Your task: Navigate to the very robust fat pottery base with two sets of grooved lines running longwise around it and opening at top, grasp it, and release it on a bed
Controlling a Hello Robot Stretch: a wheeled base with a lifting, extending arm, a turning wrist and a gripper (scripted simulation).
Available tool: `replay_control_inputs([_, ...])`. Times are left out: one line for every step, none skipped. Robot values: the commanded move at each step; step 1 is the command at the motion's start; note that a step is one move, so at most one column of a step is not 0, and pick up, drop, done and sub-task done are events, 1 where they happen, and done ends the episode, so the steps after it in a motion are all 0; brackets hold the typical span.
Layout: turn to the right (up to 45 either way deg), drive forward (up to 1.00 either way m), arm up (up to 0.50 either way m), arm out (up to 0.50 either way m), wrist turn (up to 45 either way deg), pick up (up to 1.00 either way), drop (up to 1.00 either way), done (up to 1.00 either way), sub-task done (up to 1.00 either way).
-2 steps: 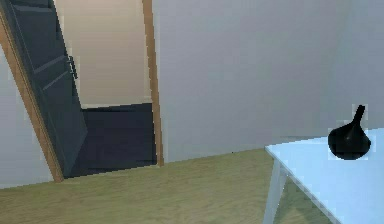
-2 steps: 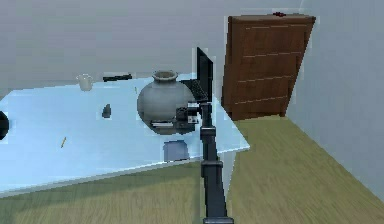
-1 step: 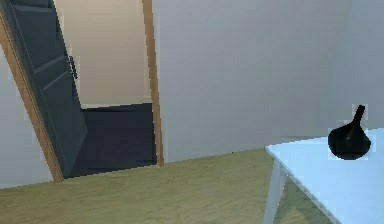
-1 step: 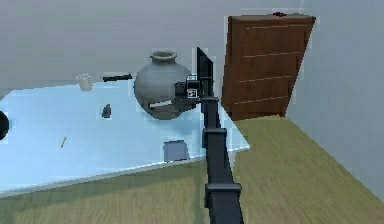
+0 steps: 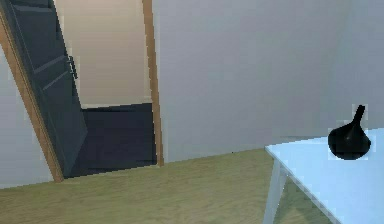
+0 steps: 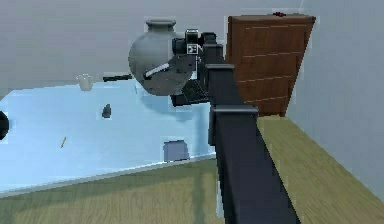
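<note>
arm (image 6: 245,170): over table's (image 6: 60,165) near corner, reaching across.
gripper (image 6: 157,70): at table's far edge, against pot (image 6: 150,40); whether anything is held cannot be told.
pot: grey, round, at table's far edge.
dresser (image 6: 265,60): brown, beyond table.

An open dark door (image 5: 55,95), a black narrow-necked vessel (image 5: 350,142) on a white table (image 5: 325,185), and a wooden dresser (image 6: 270,62).

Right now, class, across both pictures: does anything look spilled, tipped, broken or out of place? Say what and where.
Nothing looks spilled or broken. The grey pot is upright by the gripper. One small dark flat thing lies close to the table's near edge, where it might get knocked off.
</note>
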Motion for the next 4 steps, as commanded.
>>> replay_control_inputs([0.0,0.0,0.0,0.0,-45.0,0.0,0.0,0.0,0.0])
replay_control_inputs([0.0,0.0,0.0,0.0,-45.0,0.0,0.0,0.0,0.0])
replay_control_inputs([0.0,0.0,0.0,0.0,-9.0,0.0,0.0,0.0,0.0])
replay_control_inputs([0.0,0.0,0.0,-0.48,0.0,0.0,0.0,0.0,0.0])
